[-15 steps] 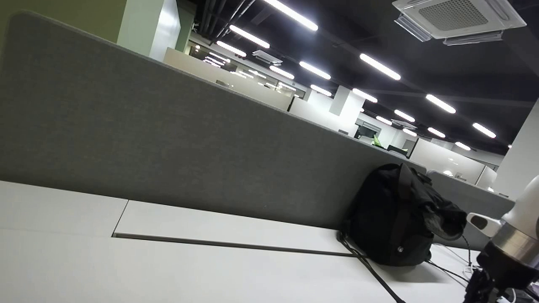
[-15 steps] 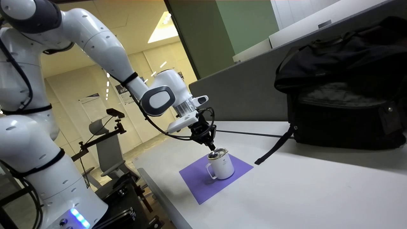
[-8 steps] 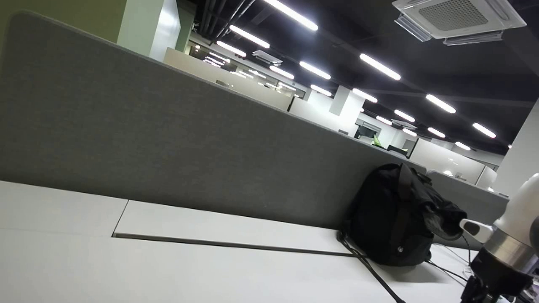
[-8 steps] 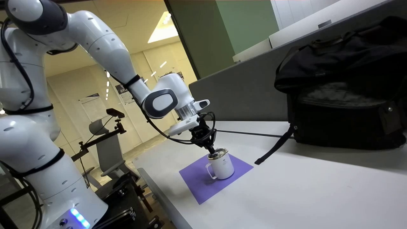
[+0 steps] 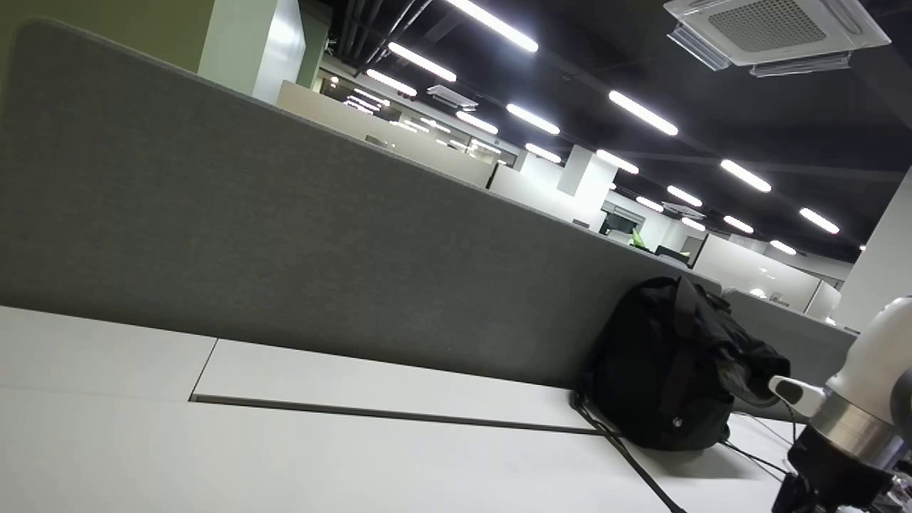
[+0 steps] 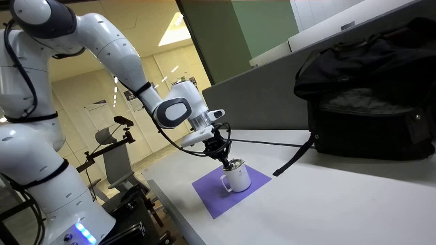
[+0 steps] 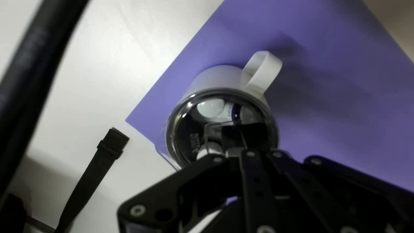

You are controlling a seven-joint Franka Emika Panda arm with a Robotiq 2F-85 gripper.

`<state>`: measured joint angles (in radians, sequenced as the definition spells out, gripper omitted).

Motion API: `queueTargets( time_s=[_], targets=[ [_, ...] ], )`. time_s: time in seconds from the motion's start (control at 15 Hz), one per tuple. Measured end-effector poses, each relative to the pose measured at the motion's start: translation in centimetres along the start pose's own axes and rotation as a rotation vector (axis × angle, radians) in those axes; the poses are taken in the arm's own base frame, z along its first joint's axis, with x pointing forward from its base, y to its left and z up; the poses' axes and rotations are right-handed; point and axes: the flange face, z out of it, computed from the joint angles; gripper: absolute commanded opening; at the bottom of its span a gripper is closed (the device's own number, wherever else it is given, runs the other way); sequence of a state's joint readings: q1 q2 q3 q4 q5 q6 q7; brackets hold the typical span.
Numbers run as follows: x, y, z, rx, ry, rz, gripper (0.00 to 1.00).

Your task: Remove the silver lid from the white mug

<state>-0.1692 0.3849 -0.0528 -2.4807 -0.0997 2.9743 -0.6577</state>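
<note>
The white mug (image 6: 240,181) stands upright on a purple sheet (image 6: 216,200), with its handle to the side. The silver lid (image 6: 236,163) sits on its rim. In the wrist view, the lid (image 7: 191,137) is round and mirror-like, and the white mug (image 7: 220,77) shows behind it. My gripper (image 6: 226,164) reaches down at a slant, with its tips at the lid's top. In the wrist view, the gripper (image 7: 247,151) has its finger links drawn close together over the lid. The tips and any knob between them are hidden among dark reflections.
A black backpack (image 6: 368,126) stands on the table by the grey partition (image 6: 259,102), its strap (image 6: 293,158) reaching toward the mug. The backpack (image 5: 662,377) also shows in an exterior view, with cables (image 5: 757,456) beside it. The table edge (image 6: 173,211) lies toward the robot base.
My gripper has moved down a little, from just above the lid onto its top. A shiny bump seen under the tips is covered now. The mug has not moved.
</note>
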Motion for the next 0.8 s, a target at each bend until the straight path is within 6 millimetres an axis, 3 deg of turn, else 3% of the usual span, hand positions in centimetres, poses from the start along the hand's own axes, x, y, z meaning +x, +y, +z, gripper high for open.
queueTargets(
  time_s=[0.8],
  targets=[
    [-0.18,0.62,0.43,-0.036,0.017,-0.038,0.0]
  ],
)
